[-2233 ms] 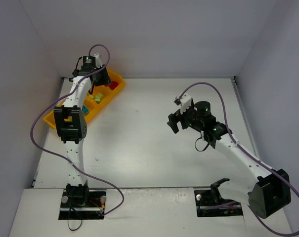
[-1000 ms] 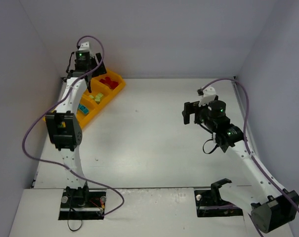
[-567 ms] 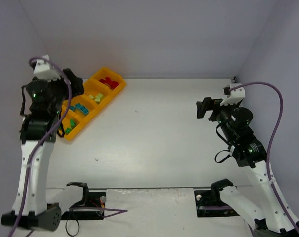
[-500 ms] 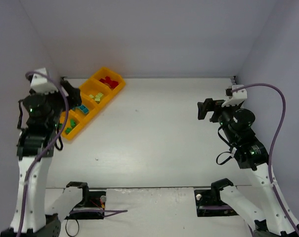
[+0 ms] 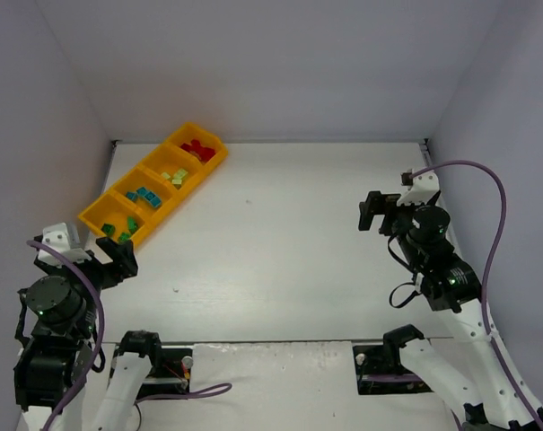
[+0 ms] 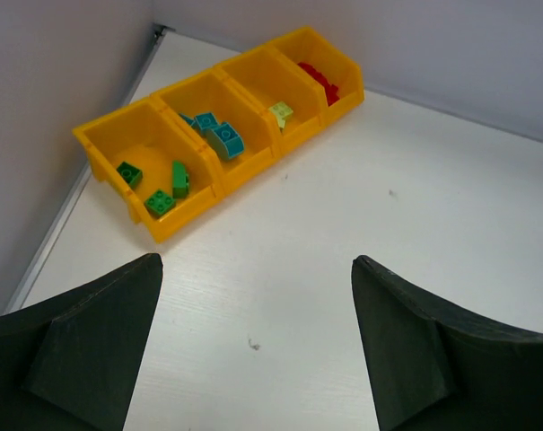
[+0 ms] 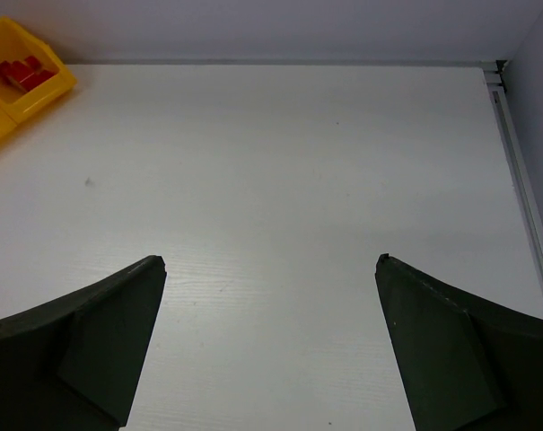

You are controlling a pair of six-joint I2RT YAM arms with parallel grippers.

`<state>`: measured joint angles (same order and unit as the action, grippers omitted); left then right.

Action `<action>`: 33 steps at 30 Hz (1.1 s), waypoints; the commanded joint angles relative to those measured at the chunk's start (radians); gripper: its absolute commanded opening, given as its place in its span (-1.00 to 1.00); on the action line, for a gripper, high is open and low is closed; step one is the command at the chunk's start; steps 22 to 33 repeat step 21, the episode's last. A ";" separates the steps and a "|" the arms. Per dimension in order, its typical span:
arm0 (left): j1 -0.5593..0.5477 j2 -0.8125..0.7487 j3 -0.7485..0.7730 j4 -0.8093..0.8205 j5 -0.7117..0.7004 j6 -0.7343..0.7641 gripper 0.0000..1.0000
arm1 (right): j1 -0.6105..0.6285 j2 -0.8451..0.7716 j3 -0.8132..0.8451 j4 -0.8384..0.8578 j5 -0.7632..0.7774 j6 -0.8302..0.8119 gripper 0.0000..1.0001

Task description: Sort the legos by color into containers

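Observation:
The legos lie in the containers, four compartments of one orange-yellow tray at the far left. Red bricks fill the far compartment, then yellow-green bricks, blue bricks and green bricks nearest. The left wrist view shows the tray with green bricks, teal bricks, a yellow-green brick and red bricks. My left gripper hangs open and empty near the tray's near end. My right gripper is open and empty over the right side.
Grey walls close in the table on the left, back and right. The right wrist view catches only the tray's red compartment and part of the yellow-green one at its top left corner. A small dark speck marks the white tabletop.
My left arm has pulled back from above the tray to the near left corner, uncovering all compartments. My right arm has drawn back toward the right. Both grippers stay open.

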<state>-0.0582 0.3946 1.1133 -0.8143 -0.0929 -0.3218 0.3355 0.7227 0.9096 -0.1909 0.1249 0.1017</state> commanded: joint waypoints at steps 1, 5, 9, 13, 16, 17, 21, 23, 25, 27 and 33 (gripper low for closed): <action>-0.003 0.018 -0.010 -0.022 0.018 -0.019 0.59 | 0.007 -0.003 0.002 0.050 0.047 0.015 1.00; -0.003 -0.016 -0.026 -0.023 0.002 -0.057 0.59 | 0.007 -0.008 -0.009 0.041 0.035 0.030 1.00; -0.008 -0.072 -0.070 -0.003 0.037 -0.109 0.59 | 0.007 -0.003 -0.018 0.039 0.032 0.021 1.00; -0.009 -0.073 -0.079 0.003 0.065 -0.145 0.67 | 0.007 0.018 0.000 0.038 0.027 0.013 1.00; -0.011 -0.063 -0.093 0.013 0.068 -0.146 0.80 | 0.007 0.026 0.021 0.038 0.027 0.003 1.00; -0.011 -0.053 -0.092 0.012 0.067 -0.145 0.83 | 0.007 0.030 0.031 0.038 0.027 -0.005 1.00; -0.011 -0.019 -0.067 -0.016 0.032 -0.146 0.95 | 0.007 0.049 0.044 0.038 0.013 -0.011 1.00; -0.011 -0.019 -0.067 -0.016 0.032 -0.146 0.95 | 0.007 0.049 0.044 0.038 0.013 -0.011 1.00; -0.011 -0.019 -0.067 -0.016 0.032 -0.146 0.95 | 0.007 0.049 0.044 0.038 0.013 -0.011 1.00; -0.011 -0.019 -0.067 -0.016 0.032 -0.146 0.95 | 0.007 0.049 0.044 0.038 0.013 -0.011 1.00; -0.011 -0.019 -0.067 -0.016 0.032 -0.146 0.95 | 0.007 0.049 0.044 0.038 0.013 -0.011 1.00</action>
